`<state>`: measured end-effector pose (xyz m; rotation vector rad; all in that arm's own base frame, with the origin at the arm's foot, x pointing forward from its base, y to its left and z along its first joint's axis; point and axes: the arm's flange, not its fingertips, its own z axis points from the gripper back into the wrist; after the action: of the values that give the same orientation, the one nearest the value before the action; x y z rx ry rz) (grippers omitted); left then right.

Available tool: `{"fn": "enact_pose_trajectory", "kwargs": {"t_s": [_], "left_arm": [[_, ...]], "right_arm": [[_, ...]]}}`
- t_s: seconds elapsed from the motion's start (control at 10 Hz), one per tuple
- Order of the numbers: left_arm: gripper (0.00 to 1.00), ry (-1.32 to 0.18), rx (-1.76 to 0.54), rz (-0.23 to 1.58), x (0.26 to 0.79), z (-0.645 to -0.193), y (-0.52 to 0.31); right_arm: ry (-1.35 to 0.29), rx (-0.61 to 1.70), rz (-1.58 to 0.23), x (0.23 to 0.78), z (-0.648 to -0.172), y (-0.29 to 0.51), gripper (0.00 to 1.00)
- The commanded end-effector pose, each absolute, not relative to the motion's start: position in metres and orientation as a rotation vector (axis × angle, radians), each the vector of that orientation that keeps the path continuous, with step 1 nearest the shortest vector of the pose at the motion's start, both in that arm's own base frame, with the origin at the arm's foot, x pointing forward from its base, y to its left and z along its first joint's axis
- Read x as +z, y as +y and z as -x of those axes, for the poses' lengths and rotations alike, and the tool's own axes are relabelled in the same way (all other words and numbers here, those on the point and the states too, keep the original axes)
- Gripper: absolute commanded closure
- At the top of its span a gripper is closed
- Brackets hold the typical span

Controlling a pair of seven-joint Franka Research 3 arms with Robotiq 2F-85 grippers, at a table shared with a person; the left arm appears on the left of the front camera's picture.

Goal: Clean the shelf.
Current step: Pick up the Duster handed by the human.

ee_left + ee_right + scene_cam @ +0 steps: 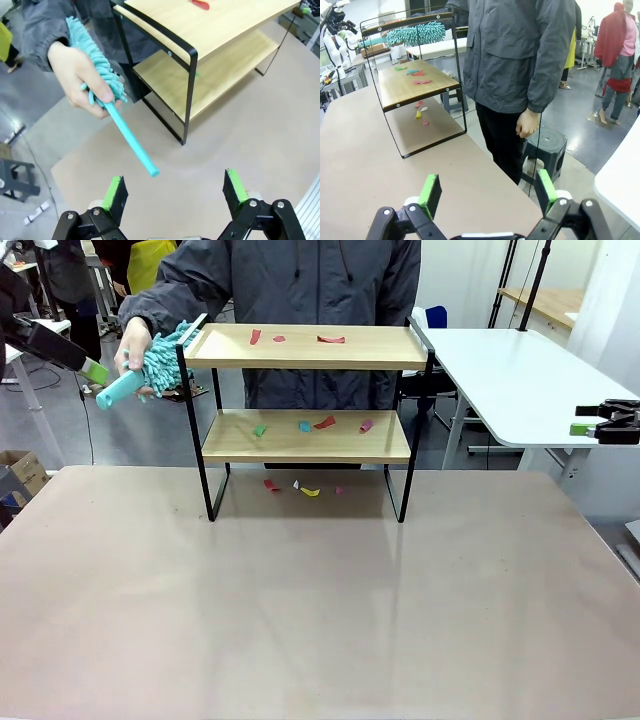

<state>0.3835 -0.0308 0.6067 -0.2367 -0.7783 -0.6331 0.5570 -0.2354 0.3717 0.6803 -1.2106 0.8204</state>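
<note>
While scraps (325, 423) litter the shelf (385, 346), a person (320, 290) holds a duster (152, 364).

The left gripper (94, 370) enters from the upper left edge of the front view. Its black body slants downward and inward, and one green pad (97, 371) shows at the tip. In its own wrist view, the left gripper (173, 186) has its two fingers (114, 194) spread wide apart. The green pads face each other and clamp nothing.

The right gripper (583, 427) reaches in from the right edge of the front view. It lies roughly level, with its fingers pointing inward. In its own wrist view, the right gripper (487, 185) is also fully parted. Its black linkages splay outward, and nothing is held between the pads (431, 191).
</note>
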Motion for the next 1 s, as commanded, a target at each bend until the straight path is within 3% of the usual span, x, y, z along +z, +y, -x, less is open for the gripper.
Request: {"fn": "enact_pose_trajectory", "kwargs": {"t_s": [0.0,0.6,0.9], "left_arm": [[0.00,-0.799,-0.637,0.236,0.608,-0.380,-0.027],[0.00,-0.666,-0.528,0.113,0.603,-0.401,-0.070],[0.00,-0.680,-0.412,-0.006,0.591,-0.421,-0.080]], "right_arm": [[-1.217,0.832,-0.675,0.373,-0.557,-0.234,0.00],[-1.217,0.832,-0.675,0.373,-0.557,-0.234,0.00],[-1.217,0.832,-0.675,0.373,-0.557,-0.234,0.00]]}}
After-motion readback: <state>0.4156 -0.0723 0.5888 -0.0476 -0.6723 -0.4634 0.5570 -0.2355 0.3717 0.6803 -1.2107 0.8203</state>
